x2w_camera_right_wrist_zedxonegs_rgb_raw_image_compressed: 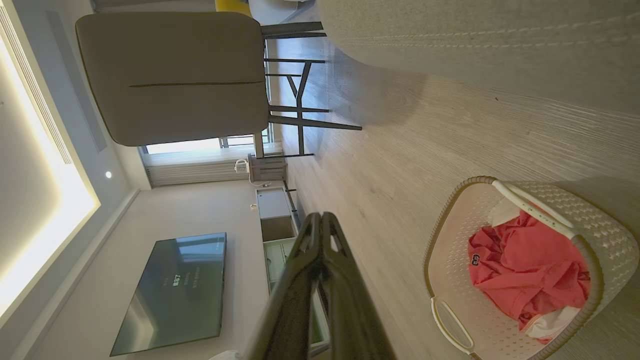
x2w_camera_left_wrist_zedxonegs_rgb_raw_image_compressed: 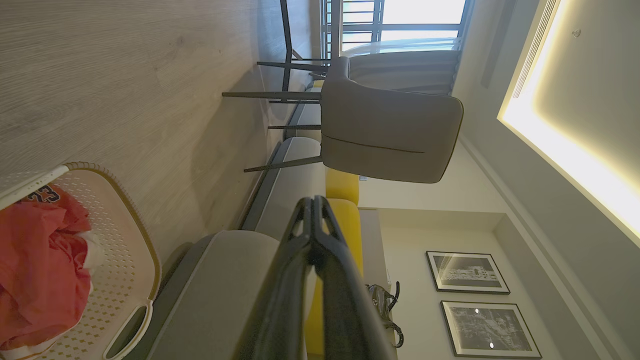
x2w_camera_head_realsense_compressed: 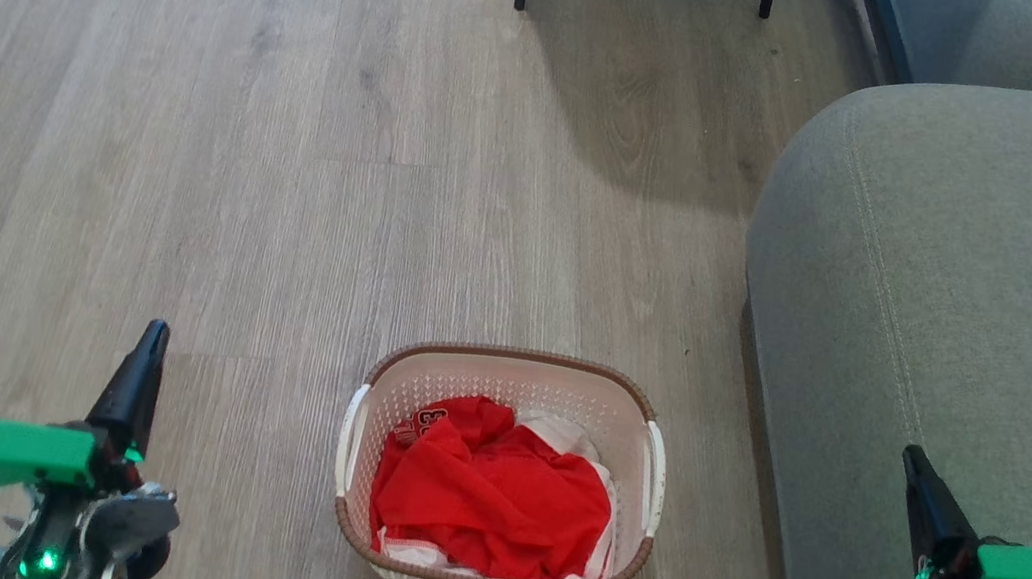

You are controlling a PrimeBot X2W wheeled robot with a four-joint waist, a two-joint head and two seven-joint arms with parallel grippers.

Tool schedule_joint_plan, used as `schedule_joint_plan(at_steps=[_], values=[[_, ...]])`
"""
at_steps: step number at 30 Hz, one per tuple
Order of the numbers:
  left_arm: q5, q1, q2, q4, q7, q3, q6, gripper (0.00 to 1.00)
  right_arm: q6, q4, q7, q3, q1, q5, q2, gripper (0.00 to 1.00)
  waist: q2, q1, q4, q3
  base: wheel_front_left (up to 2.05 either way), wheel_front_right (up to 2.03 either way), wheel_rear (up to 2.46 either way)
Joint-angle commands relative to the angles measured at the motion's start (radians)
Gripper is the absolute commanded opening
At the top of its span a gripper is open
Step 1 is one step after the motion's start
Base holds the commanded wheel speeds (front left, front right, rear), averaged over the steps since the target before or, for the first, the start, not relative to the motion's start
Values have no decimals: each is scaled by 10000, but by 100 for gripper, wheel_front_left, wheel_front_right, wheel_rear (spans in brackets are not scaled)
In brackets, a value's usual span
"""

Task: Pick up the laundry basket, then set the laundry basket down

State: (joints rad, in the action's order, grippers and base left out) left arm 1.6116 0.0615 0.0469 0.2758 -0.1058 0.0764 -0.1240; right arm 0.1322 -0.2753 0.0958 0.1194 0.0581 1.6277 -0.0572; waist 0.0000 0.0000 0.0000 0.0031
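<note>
At bottom centre, the left gripper (x2w_camera_left_wrist_zedxonegs_rgb_raw_image_compressed: 314,204), dark fingers pressed together tip to tip, nothing between them. Low at the left edge, the laundry basket (x2w_camera_left_wrist_zedxonegs_rgb_raw_image_compressed: 127,260) on the wood-grain floor (x2w_camera_left_wrist_zedxonegs_rgb_raw_image_compressed: 125,75), well apart from the gripper, with a crumpled red garment (x2w_camera_left_wrist_zedxonegs_rgb_raw_image_compressed: 40,270) inside and a white handle (x2w_camera_left_wrist_zedxonegs_rgb_raw_image_compressed: 35,186) along its upper edge. Just beside the basket, a grey sofa arm (x2w_camera_left_wrist_zedxonegs_rgb_raw_image_compressed: 220,290). Beyond, a grey upholstered chair (x2w_camera_left_wrist_zedxonegs_rgb_raw_image_compressed: 390,135) on thin dark legs, yellow cushions (x2w_camera_left_wrist_zedxonegs_rgb_raw_image_compressed: 345,210), and two framed black-and-white pictures (x2w_camera_left_wrist_zedxonegs_rgb_raw_image_compressed: 467,272) on the wall.

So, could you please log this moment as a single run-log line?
laundry basket: on floor, red clothing inside | left pincer: shut, off basket | right pincer: shut, off basket
</note>
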Motion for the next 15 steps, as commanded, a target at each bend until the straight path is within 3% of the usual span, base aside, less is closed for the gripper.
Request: schedule_joint_plan(at_steps=[1,15], values=[[-21,464,48,-307,-66,363,-67,0,-15,311,76,-178,486,-90,-22,0,0,0,0,0,0,0,0],[-25,465,45,-307,-70,368,-67,0,-15,310,95,-154,488,-109,-5,0,0,0,0,0,0,0,0]])
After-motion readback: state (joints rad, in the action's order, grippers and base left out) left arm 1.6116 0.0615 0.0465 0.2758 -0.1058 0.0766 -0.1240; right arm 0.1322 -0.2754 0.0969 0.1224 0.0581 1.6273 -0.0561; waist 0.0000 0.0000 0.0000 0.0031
